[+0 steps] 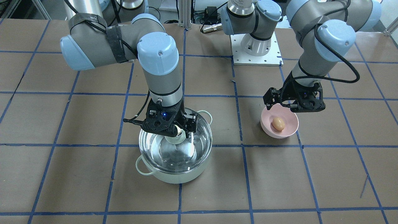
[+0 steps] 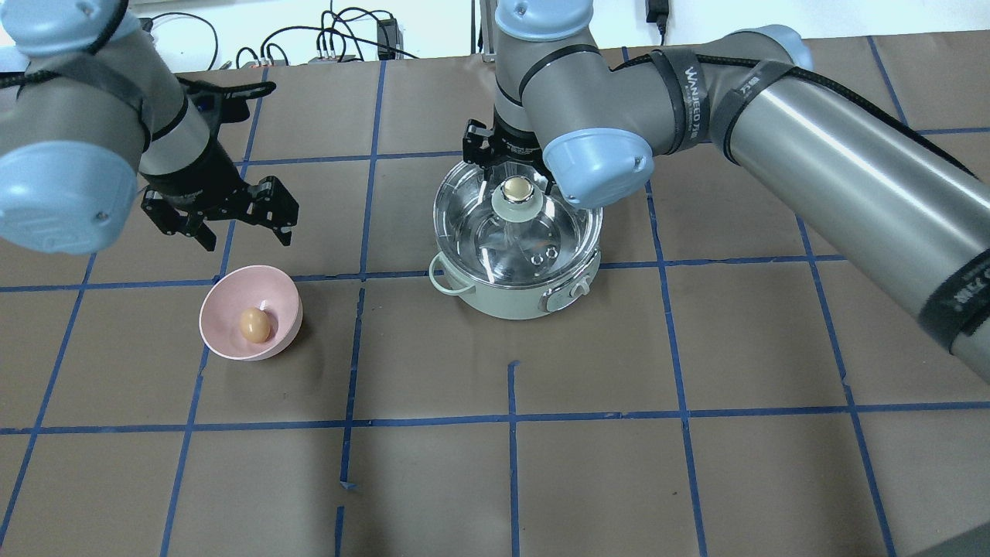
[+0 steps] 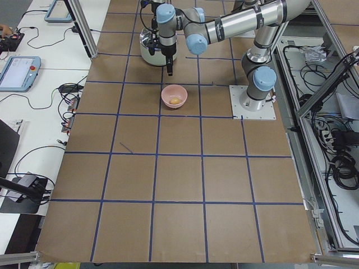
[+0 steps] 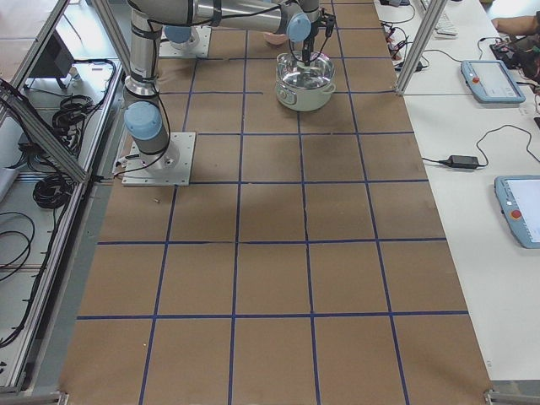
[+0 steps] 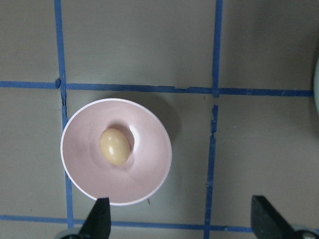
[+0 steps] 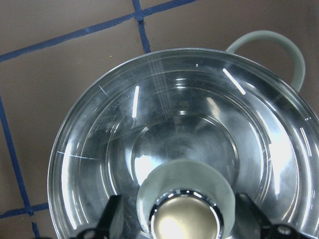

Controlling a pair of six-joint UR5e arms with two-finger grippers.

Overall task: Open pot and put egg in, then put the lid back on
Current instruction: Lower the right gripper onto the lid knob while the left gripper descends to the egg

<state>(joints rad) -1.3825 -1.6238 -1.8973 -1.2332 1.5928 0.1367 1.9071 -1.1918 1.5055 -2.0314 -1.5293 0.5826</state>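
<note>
Robot lab: taped-grid table [image 1: 217,186], teach pendants [image 4: 492,81].

A small round pink plastic bowl [image 2: 249,312] sits left of centre in the overhead view, on the brown paper-covered table [image 2: 588,464] crossed by a grid of blue tape lines [image 2: 512,418]. Black cables [image 2: 325,42] trail along the top edge.

We see bright, even light from above, with only soft, faint shadows on the brown table [image 2: 696,480]. White streaks of glare shine on the glass lid [image 6: 124,129] and the steel inside the pot [image 2: 568,232]. Right beside the lid's knob [image 6: 187,224], the right gripper's fingers [image 6: 112,219] look blurry. The egg [image 5: 115,147] looks pale and washed out.
</note>
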